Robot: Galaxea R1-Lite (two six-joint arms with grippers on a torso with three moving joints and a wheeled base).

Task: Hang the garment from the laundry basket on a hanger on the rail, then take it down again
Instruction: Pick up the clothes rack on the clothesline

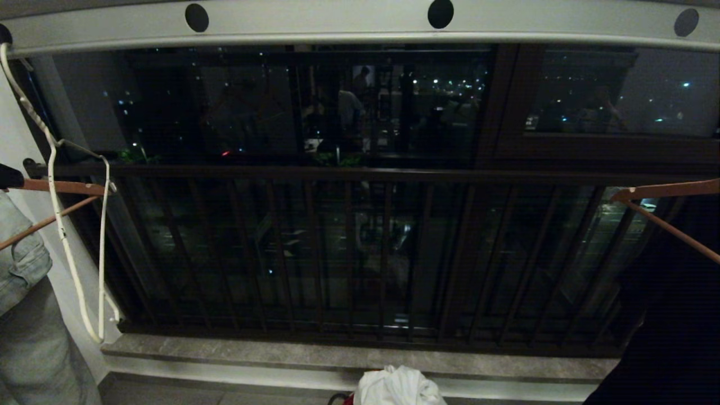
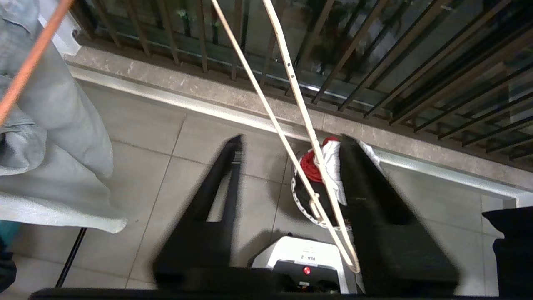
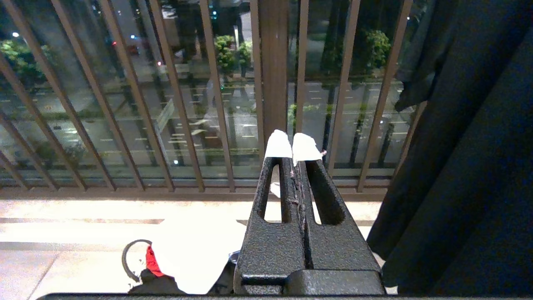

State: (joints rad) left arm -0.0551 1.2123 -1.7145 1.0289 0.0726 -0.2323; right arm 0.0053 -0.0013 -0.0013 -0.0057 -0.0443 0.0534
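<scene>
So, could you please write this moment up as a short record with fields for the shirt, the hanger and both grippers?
shirt: white T-shirt bunched in the basket on the floor tiles
hanger: white wire hanger on the rail, bare
left gripper: open, the hanger's wires passing between its fingers, not pinched
right gripper: shut, holding nothing, facing the balcony railing
other clothes: pale denim garment on a wooden hanger

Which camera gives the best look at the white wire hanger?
The head view: the hanger shows nearly whole there, hooked at the left end of the rail and hanging beside a denim garment. The left wrist view shows only two wires and the lower corner between the open left gripper's fingers. The right wrist view shows none of it.
</scene>
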